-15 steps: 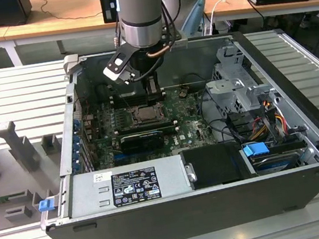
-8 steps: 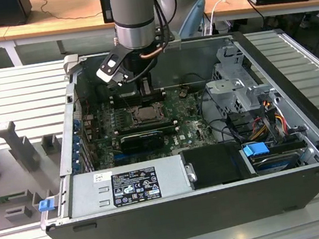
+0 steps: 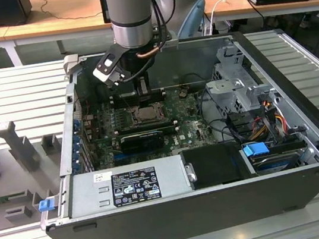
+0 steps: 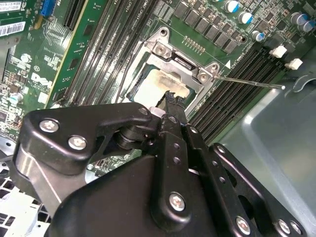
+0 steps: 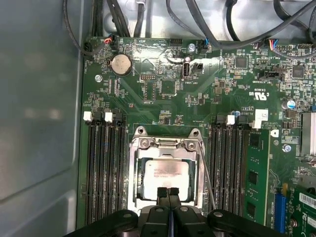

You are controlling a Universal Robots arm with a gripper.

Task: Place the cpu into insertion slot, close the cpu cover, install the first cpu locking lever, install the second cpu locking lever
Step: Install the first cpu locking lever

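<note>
The cpu (image 5: 165,173) lies flat in the insertion slot (image 3: 146,113) on the green board, its pale top (image 4: 157,85) showing through the window of the cpu cover (image 5: 165,144). The cover (image 4: 180,63) lies down over the chip. A thin wire locking lever (image 4: 247,82) sticks out from one corner of the socket, and another runs along the socket's side (image 5: 207,173). My gripper (image 5: 168,191) is shut with nothing in it. Its tips (image 4: 170,98) sit at the cover's edge, just over the chip. In the exterior view the gripper (image 3: 144,102) hangs straight above the socket.
Long black memory slots (image 5: 103,168) flank the socket on both sides. A black card (image 3: 141,139) lies in front of it, with the power supply (image 3: 127,187) nearer still. The drive cage and cables (image 3: 247,106) fill the exterior view's right. Case walls (image 3: 69,139) enclose the board.
</note>
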